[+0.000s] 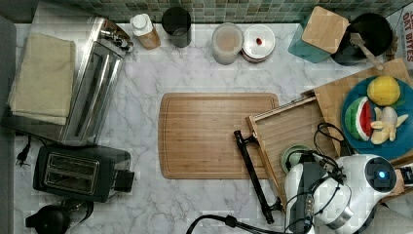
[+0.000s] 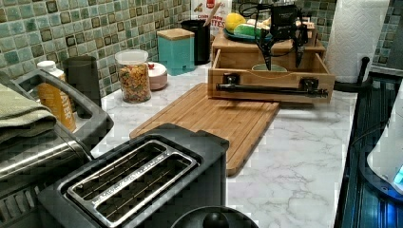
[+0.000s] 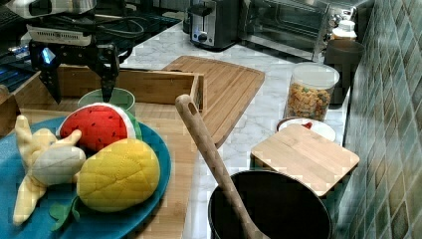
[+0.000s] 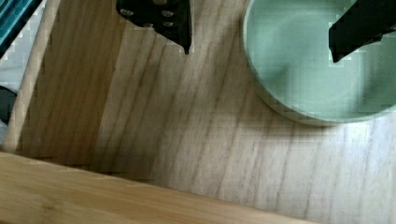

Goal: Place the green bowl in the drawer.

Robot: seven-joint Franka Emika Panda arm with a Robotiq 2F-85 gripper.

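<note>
The green bowl rests on the slatted floor of the drawer, near the drawer's corner at the top view's lower right. The drawer is pulled out, its black bar handle facing the cutting board. My gripper hangs just above the bowl and is open. In the wrist view one finger sits over the bowl's inside and the other finger over bare drawer wood, so the rim lies between them. The gripper holds nothing.
A bamboo cutting board lies against the drawer front. On the cabinet top above the drawer sits a dark-blue plate of plush fruit. A black pot with a wooden spoon, a teal box, a cereal jar and a toaster stand around.
</note>
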